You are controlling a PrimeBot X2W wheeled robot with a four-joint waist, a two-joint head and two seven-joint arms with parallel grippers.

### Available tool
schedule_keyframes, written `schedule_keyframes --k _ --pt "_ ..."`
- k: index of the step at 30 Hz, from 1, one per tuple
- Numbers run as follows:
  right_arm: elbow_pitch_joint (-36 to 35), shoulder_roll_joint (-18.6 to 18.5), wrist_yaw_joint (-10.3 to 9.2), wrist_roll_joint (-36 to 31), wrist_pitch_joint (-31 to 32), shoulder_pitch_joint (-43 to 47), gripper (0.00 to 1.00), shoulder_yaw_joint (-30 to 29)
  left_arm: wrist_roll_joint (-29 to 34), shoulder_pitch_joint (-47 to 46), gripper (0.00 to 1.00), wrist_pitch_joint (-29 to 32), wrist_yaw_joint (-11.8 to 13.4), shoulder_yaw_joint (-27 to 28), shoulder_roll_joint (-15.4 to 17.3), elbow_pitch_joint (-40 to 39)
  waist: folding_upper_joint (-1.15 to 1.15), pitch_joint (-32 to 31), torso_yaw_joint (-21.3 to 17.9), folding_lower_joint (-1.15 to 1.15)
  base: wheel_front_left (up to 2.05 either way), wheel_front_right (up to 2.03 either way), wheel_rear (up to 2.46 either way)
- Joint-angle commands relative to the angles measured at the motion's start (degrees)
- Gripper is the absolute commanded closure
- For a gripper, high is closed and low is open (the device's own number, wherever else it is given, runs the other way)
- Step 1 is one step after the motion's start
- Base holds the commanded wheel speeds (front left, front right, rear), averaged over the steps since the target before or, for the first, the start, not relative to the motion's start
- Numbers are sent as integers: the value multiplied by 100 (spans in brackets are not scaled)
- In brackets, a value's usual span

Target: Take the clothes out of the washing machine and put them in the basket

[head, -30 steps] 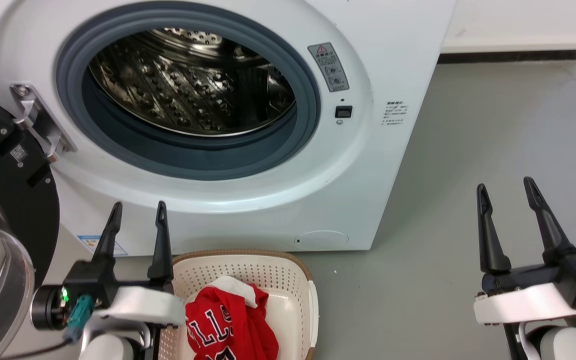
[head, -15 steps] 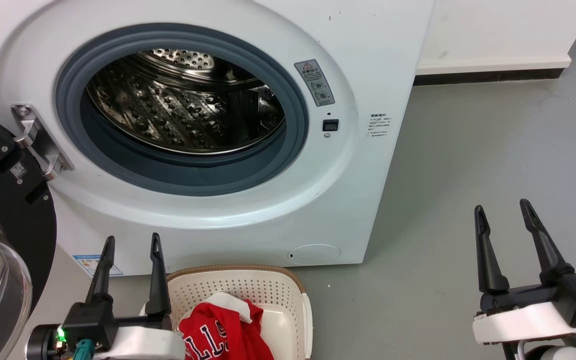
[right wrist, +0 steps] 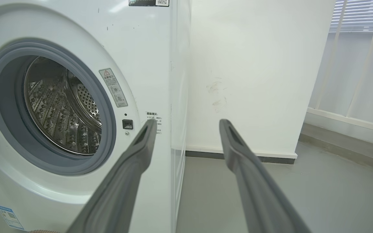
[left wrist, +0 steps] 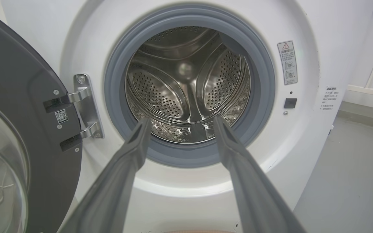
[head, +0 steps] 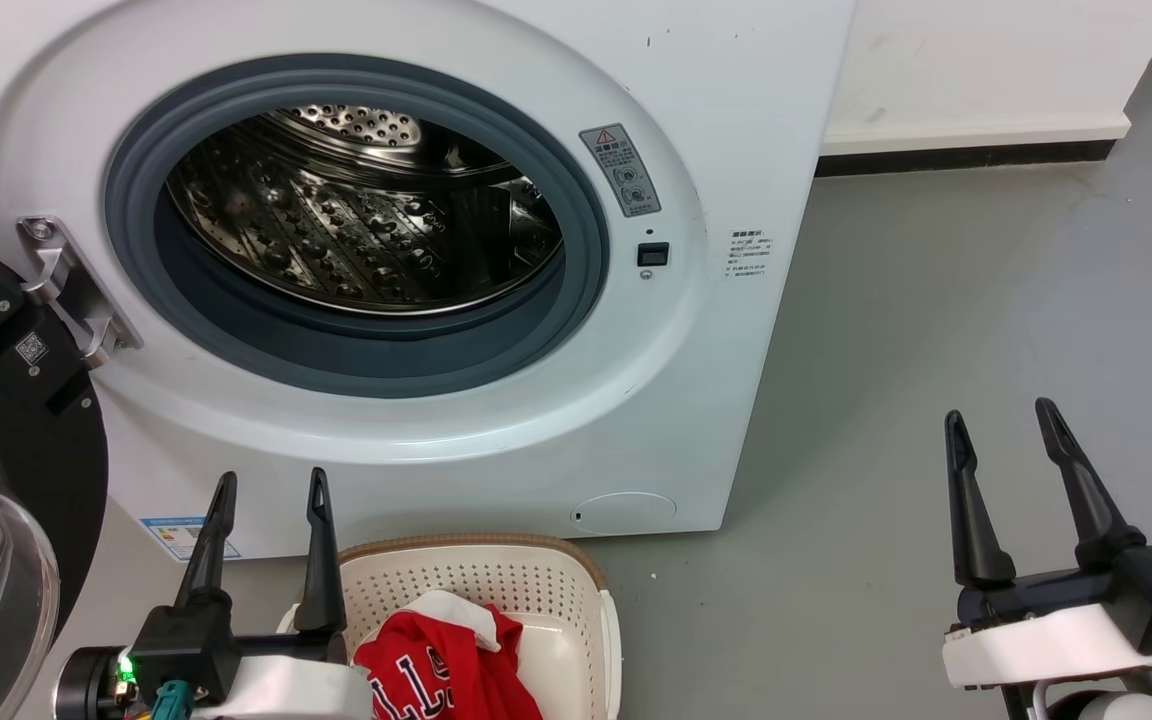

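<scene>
Half a second on, still holding left gripper [head: 272, 476] and right gripper [head: 999, 410] splayed, empty, leaving crumpled red jersey [head: 436, 670] in perforated cream basket [head: 496, 584].

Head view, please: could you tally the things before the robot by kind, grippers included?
Washing machine: 1
Basket: 1
Red jersey: 1, in the basket; anything beneath it is hidden
Grippers: 2, the left gripper and the right gripper, both open
Total: 5
</scene>
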Motion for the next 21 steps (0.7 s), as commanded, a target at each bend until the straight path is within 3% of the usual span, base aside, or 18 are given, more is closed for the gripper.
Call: schedule_keyframes --k 1,10,11,15,21 --pt "8 6 -6 26 -11 1 0 1 16 52 0 -15 -22 17 -10 9 0 -3 -4 0 0 0 0" --pt "4 6 -5 27 -11 -56 0 0 -7 -20 0 -15 -105 101 -65 -25 0 45 -16 0 0 0 0" --pt "7 0 0 6 0 -8 100 -1 -6 -9 100 0 -101 82 -69 -10 0 47 -16 0 0 0 0" --pt "197 2 0 20 22 50 100 16 -28 29 100 30 -102 62 -86 196 0 48 -16 0 0 0 0" --pt "276 -46 0 840 141 24 100 38 -766 -62 100 208 -165 110 -87 316 0 37 5 0 0 0 0"
